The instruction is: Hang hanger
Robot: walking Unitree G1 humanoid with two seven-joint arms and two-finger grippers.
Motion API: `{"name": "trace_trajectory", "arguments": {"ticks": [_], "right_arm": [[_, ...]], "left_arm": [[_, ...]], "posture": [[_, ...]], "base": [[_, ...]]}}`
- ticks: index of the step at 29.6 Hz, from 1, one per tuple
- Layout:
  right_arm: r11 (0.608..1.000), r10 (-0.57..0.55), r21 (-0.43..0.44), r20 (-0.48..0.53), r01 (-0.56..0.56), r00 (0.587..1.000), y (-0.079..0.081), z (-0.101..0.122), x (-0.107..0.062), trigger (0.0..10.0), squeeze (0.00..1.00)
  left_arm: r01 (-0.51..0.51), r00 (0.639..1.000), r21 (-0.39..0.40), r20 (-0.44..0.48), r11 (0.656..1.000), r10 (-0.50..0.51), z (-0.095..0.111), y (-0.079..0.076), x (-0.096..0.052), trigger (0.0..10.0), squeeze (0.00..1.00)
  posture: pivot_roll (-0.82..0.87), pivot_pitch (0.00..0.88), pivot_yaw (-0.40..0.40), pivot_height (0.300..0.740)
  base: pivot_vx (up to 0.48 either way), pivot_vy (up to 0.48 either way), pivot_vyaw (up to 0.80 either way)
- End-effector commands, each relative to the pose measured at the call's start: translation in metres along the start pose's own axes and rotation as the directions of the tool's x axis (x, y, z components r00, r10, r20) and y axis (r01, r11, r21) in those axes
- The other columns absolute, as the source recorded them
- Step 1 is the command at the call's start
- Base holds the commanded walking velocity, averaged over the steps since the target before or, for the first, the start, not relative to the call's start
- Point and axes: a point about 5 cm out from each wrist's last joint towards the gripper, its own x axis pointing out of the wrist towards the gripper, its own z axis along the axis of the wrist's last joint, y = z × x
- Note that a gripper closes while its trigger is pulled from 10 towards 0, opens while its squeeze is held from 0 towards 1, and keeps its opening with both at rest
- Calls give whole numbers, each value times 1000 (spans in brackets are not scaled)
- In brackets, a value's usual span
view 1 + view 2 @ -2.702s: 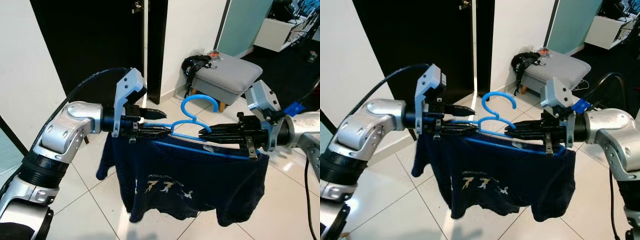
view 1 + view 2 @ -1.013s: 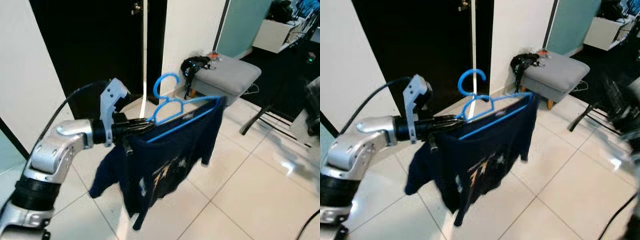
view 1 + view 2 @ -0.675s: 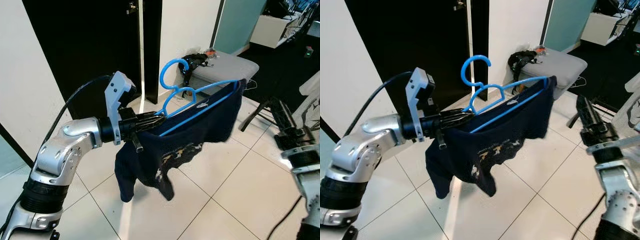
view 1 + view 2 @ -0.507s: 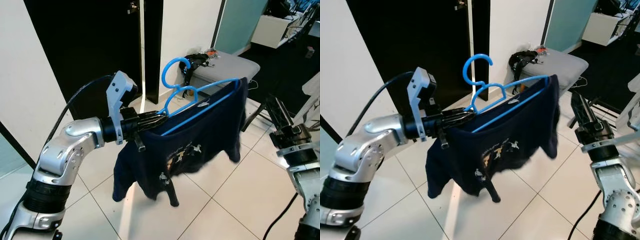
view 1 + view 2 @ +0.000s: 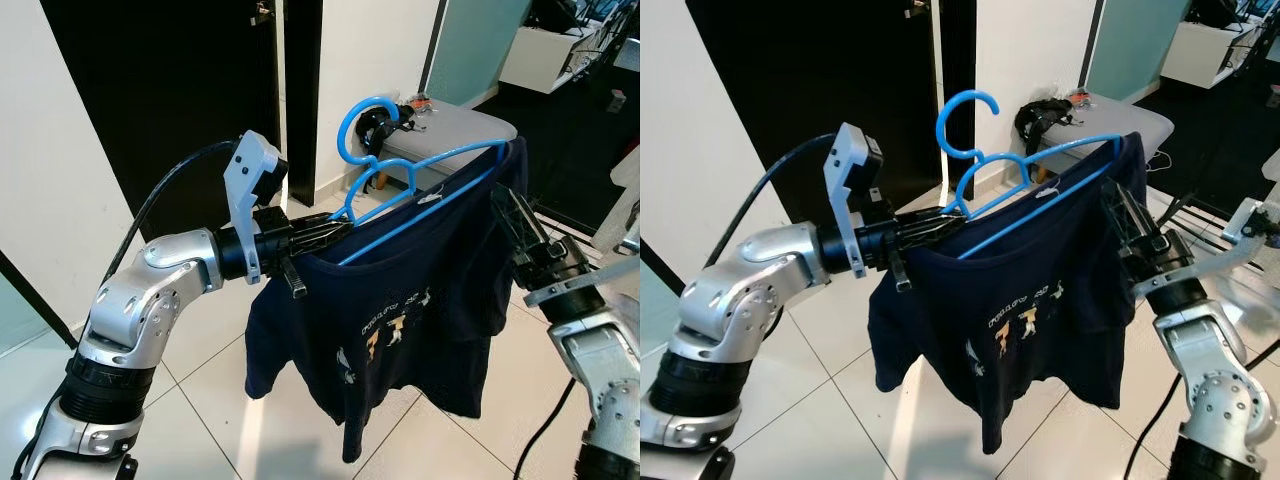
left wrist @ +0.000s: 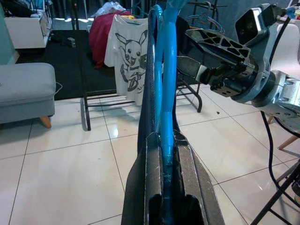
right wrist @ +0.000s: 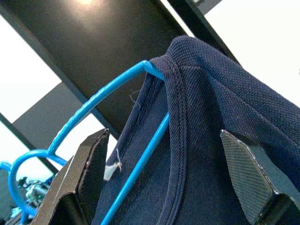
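Note:
A blue plastic hanger (image 5: 420, 190) carries a navy T-shirt (image 5: 400, 320) with a small print on its chest. My left gripper (image 5: 335, 228) is shut on the hanger's left shoulder and holds it up tilted, hook (image 5: 965, 115) uppermost. In the left wrist view the blue bar (image 6: 165, 93) runs out from between the shut fingers. My right gripper (image 7: 164, 137) is open at the hanger's far end. Its two fingers (image 7: 84, 168) stand either side of that shirt-covered shoulder without touching it. From the head the right gripper (image 5: 507, 208) sits just in front of the shirt's edge.
A grey padded stool (image 5: 1120, 118) with a black bag (image 5: 1040, 115) stands behind the hanger by the white wall. A dark doorway (image 5: 170, 90) lies to the left. In the left wrist view a clothes rack (image 6: 84, 93) holds a white cartoon T-shirt (image 6: 129, 47). The floor is white tile.
The right gripper, which let go earlier and dropped away, has risen back to the hanger's right end. The left arm has lifted the hanger a little and the swinging shirt has settled.

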Motion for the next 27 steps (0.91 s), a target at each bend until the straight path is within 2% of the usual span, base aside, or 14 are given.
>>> {"name": "trace_trajectory", "arguments": {"ticks": [1,2,8,9,10,11,16,18,22,27], "right_arm": [[999,-32,3,14,32,999,-4,0,-1,10000,0],[999,-44,5,21,44,999,-5,0,0,8235,0],[999,-53,-6,-3,52,999,-3,-2,1,8392,0],[999,-44,-30,-35,43,998,-2,-6,0,9569,0],[999,-44,-30,-35,43,998,-2,-6,0,9569,0],[998,-38,-56,-69,34,997,-2,-9,-2,10000,0],[995,-56,-87,-110,46,992,-7,-14,-9,10000,0],[989,-113,-114,-122,99,986,-14,-15,-11,10000,0],[983,-146,-132,-133,129,980,-18,-17,-9,10000,0],[984,-138,-135,-130,121,982,-14,-18,-4,10000,0]], "left_arm": [[39,999,32,36,999,-40,11,-7,4,10000,0],[41,998,33,37,999,-42,12,-8,4,10000,0],[43,998,36,41,998,-45,15,-9,4,10000,0],[42,998,37,42,998,-44,15,-9,4,10000,0],[42,998,37,42,998,-44,15,-9,4,10000,0],[41,998,39,43,998,-42,16,-8,4,10000,0],[39,998,42,42,998,-41,17,-8,3,10000,0],[45,998,45,41,998,-47,18,-8,4,10000,0],[53,997,48,46,997,-55,19,-9,5,10000,0],[61,997,49,47,997,-63,20,-11,5,10000,0]], "posture": [[-82,96,-21,740],[-82,95,-22,740],[-81,92,-23,740],[-81,92,-22,740],[-81,92,-22,740],[-81,91,-22,740],[-84,86,-20,740],[-87,83,-18,740],[-88,80,-18,740],[-87,76,-19,740]], "base": [[0,0,0],[0,0,0],[0,0,0],[0,0,0],[0,0,0],[0,0,0],[0,0,0],[0,0,0],[0,0,0],[0,0,0]]}}
